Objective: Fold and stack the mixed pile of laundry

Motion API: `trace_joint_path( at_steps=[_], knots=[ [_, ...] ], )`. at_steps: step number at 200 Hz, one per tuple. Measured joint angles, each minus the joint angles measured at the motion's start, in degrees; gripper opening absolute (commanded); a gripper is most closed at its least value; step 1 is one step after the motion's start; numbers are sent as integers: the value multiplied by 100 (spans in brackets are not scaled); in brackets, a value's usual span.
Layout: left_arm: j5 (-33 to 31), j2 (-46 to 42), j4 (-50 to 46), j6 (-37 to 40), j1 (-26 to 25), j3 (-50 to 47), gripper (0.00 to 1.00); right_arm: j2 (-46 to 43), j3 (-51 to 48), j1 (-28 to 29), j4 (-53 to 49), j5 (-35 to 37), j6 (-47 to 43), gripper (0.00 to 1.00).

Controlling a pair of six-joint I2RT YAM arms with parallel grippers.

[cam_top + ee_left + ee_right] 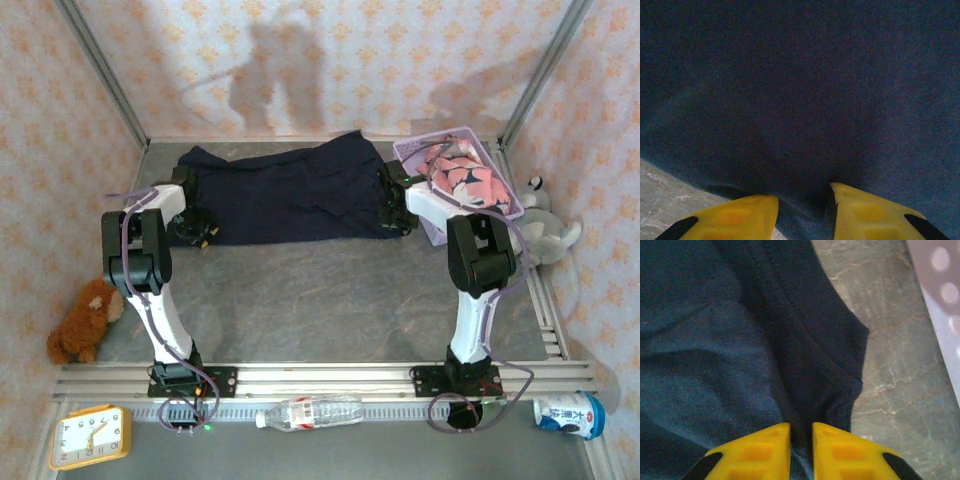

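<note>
L gripper [804, 202]: jaws narrow, pinching a fold of navy cloth [290, 190] at its near-left corner.
Navy cloth: lies flat, long axis L–R across far half of table [320, 300], spanning both arms.
R gripper [801, 432]: nearly closed on near-right hem.
Pink cloth [462, 180]: in basket [408, 152], far right, nearest R arm.
Room: grey tabletop toward bases looks enough for a fold.

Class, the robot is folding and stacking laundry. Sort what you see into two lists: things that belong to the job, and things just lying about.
Belongs to the job:
navy cloth
pink printed cloth

Just lying about:
lavender basket
grey plush toy
brown plush toy
water bottle
yellow clock
drink container
</note>
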Motion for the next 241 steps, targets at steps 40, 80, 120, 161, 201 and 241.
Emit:
trace_joint_path(
  at_steps=[40,80,120,161,201,241],
  knots=[
    [-63,48,-98,52,0,94,33,-2,-2,0,-50,195,-297,0],
    [-264,201,-284,382,0,365,33,-72,0,4,-280,750,-811,0],
    [-431,243,-413,734,-66,474,40,-76,15,17,-354,778,-955,14],
    [-356,28,-474,767,-181,391,45,-278,26,20,-461,345,-695,32],
    [-105,-551,-376,514,-549,407,44,-348,448,260,-431,-188,-210,32],
    [44,-236,-61,243,-977,529,40,319,994,378,-269,-437,302,33]
  ],
)
